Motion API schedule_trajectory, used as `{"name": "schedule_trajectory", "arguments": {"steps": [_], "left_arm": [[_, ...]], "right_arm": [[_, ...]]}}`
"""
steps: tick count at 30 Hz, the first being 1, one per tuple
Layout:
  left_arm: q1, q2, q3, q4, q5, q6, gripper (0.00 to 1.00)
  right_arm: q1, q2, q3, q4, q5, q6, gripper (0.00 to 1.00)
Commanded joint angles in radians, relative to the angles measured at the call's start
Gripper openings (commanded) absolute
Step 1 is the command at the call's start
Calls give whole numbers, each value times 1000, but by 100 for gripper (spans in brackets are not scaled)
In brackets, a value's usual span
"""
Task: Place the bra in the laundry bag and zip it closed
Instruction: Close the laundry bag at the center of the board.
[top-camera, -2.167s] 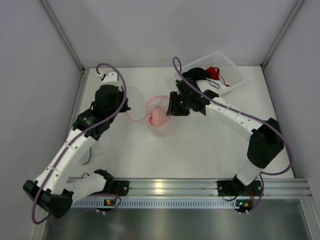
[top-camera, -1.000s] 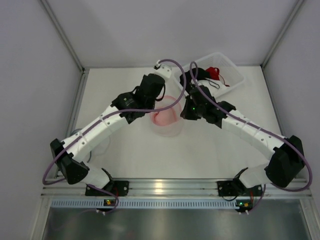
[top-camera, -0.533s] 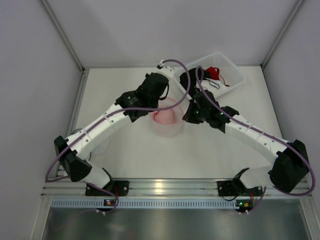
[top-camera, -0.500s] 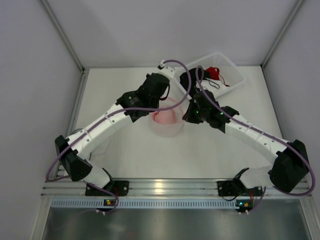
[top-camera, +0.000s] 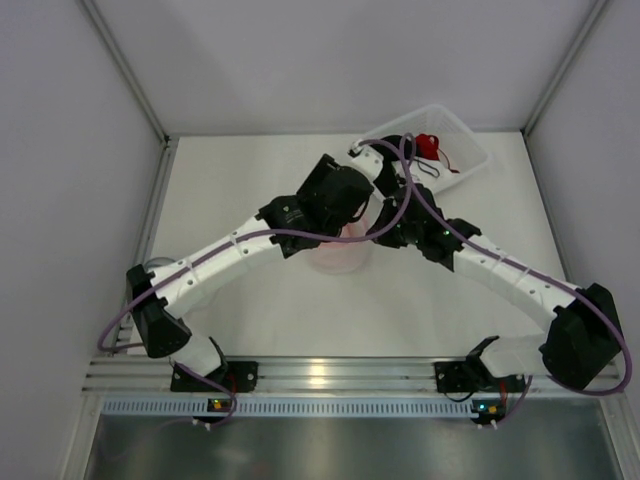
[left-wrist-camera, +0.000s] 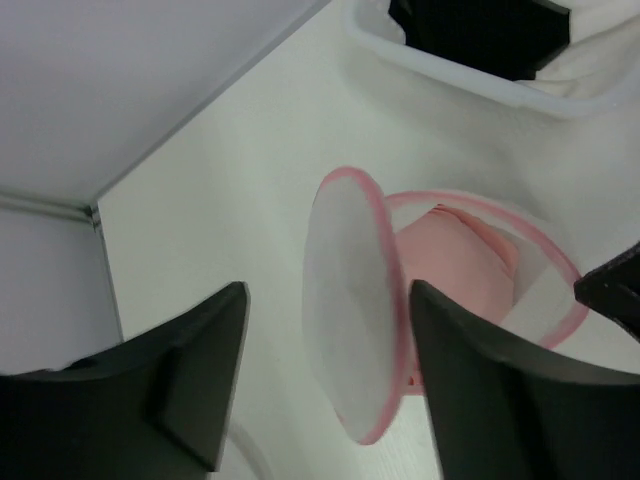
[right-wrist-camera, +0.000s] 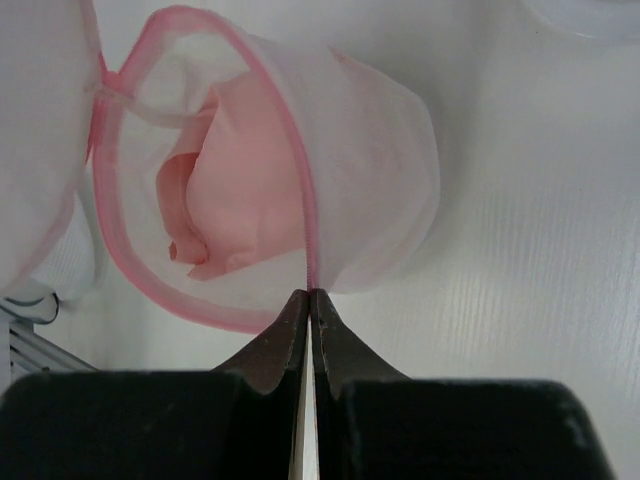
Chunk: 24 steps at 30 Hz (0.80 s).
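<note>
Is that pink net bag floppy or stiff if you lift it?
Likely light: the laundry bag is see-through mesh. Probably half-stiff: its pink rim holds a round hoop, pinched by the right gripper, though the walls may crumple.

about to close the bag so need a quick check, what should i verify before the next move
1. Bra fully inside laundry bag: ok, it sits within the pink rim.
2. Right gripper holding the rim: ok, shut on it.
3. Left gripper ready to take the lid: ok, open, one finger on either side of it.
4. Lid down over the opening: not ok, it stands on edge.
5. Zipper pull located: cannot tell.
</note>
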Motion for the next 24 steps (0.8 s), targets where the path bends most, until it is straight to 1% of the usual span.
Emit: {"name": "schedule_trajectory", "arguments": {"steps": [1, 2, 3, 4, 6, 7, 8, 9, 10, 11, 12, 13, 15, 16, 18, 19, 20, 22, 23, 24], "left_arm": [[-37, -11, 68, 9, 35, -70, 74], [-37, -19, 75, 9, 34, -93, 94], [-37, -37, 78, 7, 34, -94, 98], [-34, -47, 81, 7, 16, -96, 98], [-23, -74, 108, -22, 2, -162, 98], [10, -82, 119, -39, 11, -186, 98], [37, -94, 128, -54, 65, -223, 98], [75, -126, 122, -68, 107, -298, 98], [171, -146, 108, -77, 150, -339, 98], [225, -166, 60, -76, 240, -402, 98], [282, -198, 33, -74, 265, -421, 98], [370, -206, 13, -76, 285, -430, 98], [428, -212, -52, -74, 362, -465, 98], [480, -211, -74, -73, 412, -485, 98], [535, -206, -166, -48, 545, -559, 98], [569, -211, -201, -31, 569, -577, 98], [575, -217, -276, 23, 596, -602, 98], [577, -261, -350, 76, 681, -634, 98], [577, -281, -411, 111, 704, -672, 98], [577, -312, -436, 122, 719, -697, 98]], "right_arm": [[-17, -48, -21, 56, 5, 22, 0], [-20, -57, -36, 59, 5, 26, 0], [-23, -60, -41, 59, 5, 26, 0], [-29, -63, -44, 56, 8, 26, 0], [-34, -77, -58, 58, 13, 24, 0], [-37, -80, -62, 58, 14, 24, 0], [-40, -83, -70, 58, 13, 24, 0], [-43, -86, -73, 58, 13, 24, 0], [-45, -86, -76, 59, 11, 26, 0], [-45, -91, -81, 65, 13, 22, 0], [-45, -94, -82, 67, 13, 21, 0], [-45, -93, -82, 67, 13, 19, 0], [-48, -88, -81, 67, 8, 4, 0], [-51, -85, -78, 67, 0, -2, 0], [-52, -73, -75, 69, -7, -19, 0], [-55, -68, -69, 69, -24, -24, 0], [-58, -56, -63, 66, -24, -31, 0], [-65, -48, -47, 47, -24, -33, 0], [-68, -45, -47, 46, -24, -28, 0], [-65, -45, -49, 47, -26, -25, 0]]}}
